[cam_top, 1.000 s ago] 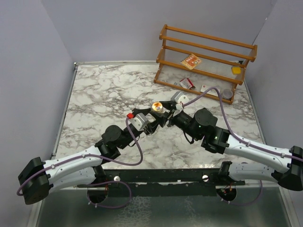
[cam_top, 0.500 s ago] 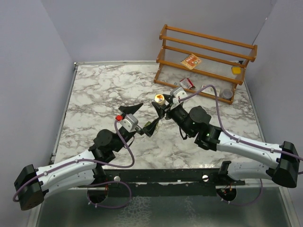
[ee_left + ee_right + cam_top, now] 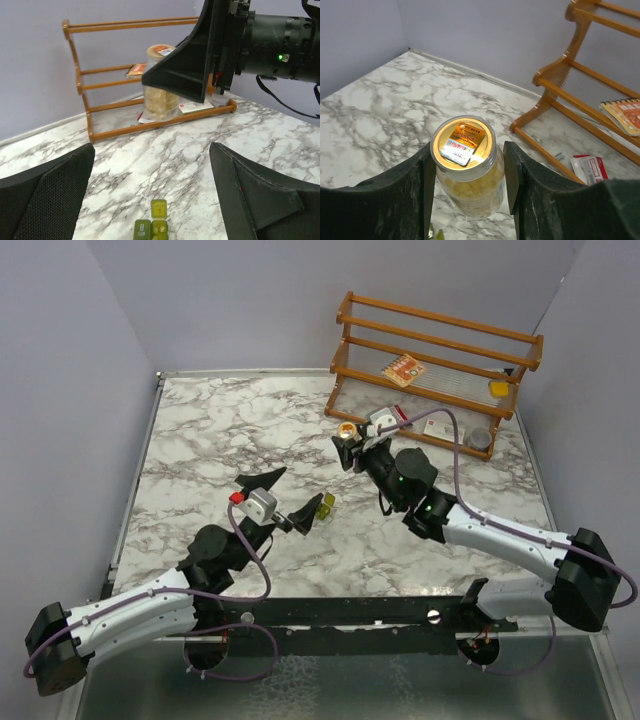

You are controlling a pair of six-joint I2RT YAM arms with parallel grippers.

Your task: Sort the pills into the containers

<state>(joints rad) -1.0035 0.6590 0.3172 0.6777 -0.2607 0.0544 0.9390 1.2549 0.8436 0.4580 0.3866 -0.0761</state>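
Observation:
My right gripper [image 3: 349, 443] is shut on the clear bottle [image 3: 347, 430], which has a gold lid and is full of yellow pills. It holds the bottle off the table, in front of the rack. In the right wrist view the bottle [image 3: 468, 172] sits between both fingers [image 3: 422, 185]. The olive-green pill box [image 3: 325, 504] lies on the marble with one lid open. In the left wrist view the box [image 3: 152, 227] shows yellow pills [image 3: 160, 229] in the open compartment. My left gripper [image 3: 285, 499] is open and empty just left of the box, and the bottle [image 3: 160, 97] hangs beyond it.
The wooden rack [image 3: 430, 365] stands at the back right. It holds an orange booklet [image 3: 403, 370] and a flat yellow block [image 3: 498, 388]. Red-and-white cartons [image 3: 395, 417] and a grey jar [image 3: 480, 439] lie at its foot. Grey walls close in three sides.
My right gripper has carried the bottle back and to the right, toward the rack. My left arm has drawn back toward the near left, and the pill box now shows on the table.

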